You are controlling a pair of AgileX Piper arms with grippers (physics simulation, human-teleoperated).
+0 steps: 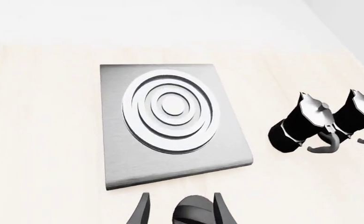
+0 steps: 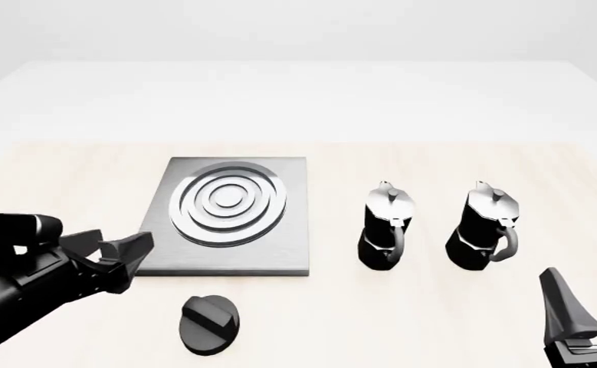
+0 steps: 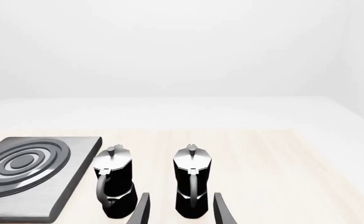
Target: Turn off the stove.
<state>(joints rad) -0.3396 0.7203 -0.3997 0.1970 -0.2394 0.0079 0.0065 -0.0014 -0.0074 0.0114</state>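
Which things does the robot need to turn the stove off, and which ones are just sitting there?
Needed:
stove plate
black knob
left pincer, open, nearest the knob

Just sitting there:
left coffee pot
right coffee pot
right pincer, open, far from the knob

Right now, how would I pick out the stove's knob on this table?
Find the grey square stove plate with silver rings. Just in front of its near edge lies the knob, a flat black disc with a raised bar, unlike the two tall moka pots further right.
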